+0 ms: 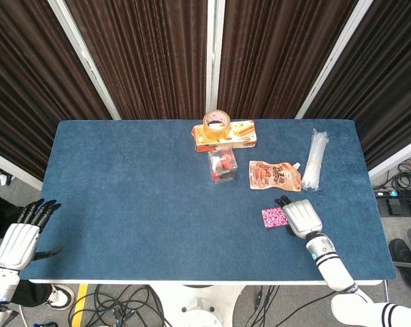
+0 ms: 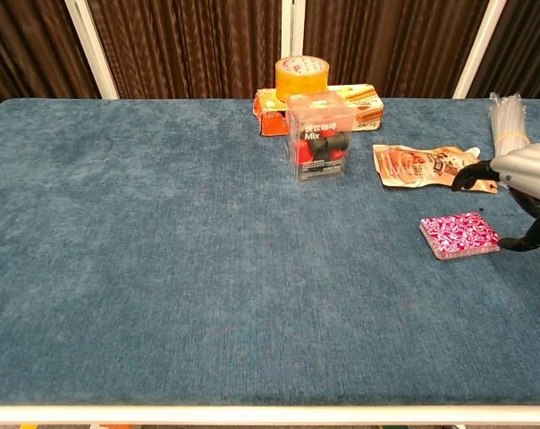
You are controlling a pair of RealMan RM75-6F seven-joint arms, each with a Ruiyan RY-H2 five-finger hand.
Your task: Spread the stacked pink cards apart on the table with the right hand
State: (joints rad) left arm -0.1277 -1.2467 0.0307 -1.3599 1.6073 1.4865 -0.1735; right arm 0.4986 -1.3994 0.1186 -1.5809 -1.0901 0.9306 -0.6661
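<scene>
The stack of pink patterned cards (image 1: 273, 217) (image 2: 459, 235) lies flat and squared on the blue table (image 1: 137, 197), right of centre near the front. My right hand (image 1: 301, 218) (image 2: 524, 175) hovers at the stack's right edge, palm down, fingers apart and holding nothing. In the chest view its fingertips (image 2: 469, 177) reach over the pouch's near corner and its thumb (image 2: 526, 239) hangs just right of the cards; contact cannot be told. My left hand (image 1: 19, 240) is off the table's front left corner, fingers spread and empty.
An orange snack pouch (image 1: 274, 175) (image 2: 431, 167) lies just behind the cards. Further back are a clear box (image 1: 222, 167) with red and black contents, an orange carton (image 1: 226, 135) carrying a tape roll (image 1: 216, 122), and a clear plastic bundle (image 1: 316, 159) at the right.
</scene>
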